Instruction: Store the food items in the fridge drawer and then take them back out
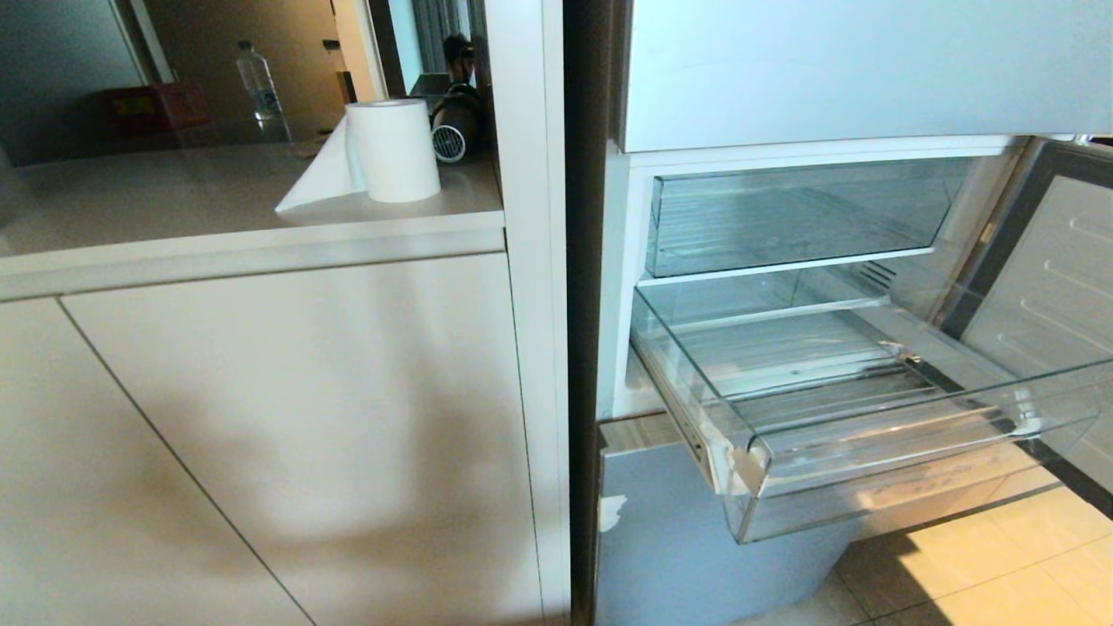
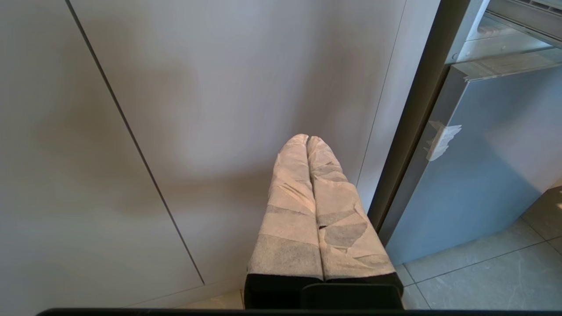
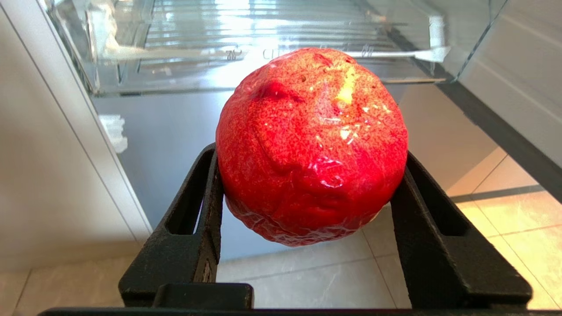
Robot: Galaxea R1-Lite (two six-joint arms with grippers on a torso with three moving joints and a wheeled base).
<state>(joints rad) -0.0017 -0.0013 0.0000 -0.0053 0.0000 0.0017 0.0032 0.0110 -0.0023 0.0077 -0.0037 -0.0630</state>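
My right gripper (image 3: 310, 156) is shut on a glossy red food item (image 3: 311, 145), which sits squeezed between the two black fingers. It hangs above the tiled floor, in front of and lower than the fridge drawer (image 3: 263, 66). In the head view the fridge drawer (image 1: 869, 487) is pulled far out of the fridge, clear-walled with a ribbed floor, and nothing lies in it. Neither arm shows in the head view. My left gripper (image 2: 307, 139) is shut and empty, its tape-wrapped fingers pressed together, parked low in front of the cabinet door.
A shallower clear drawer (image 1: 783, 217) sits closed above the pulled-out one. The fridge door (image 1: 1052, 269) stands open at the right. A grey lower fridge front (image 1: 696, 556) is beneath the drawer. A paper roll (image 1: 391, 148) and a bottle (image 1: 258, 83) stand on the counter to the left.
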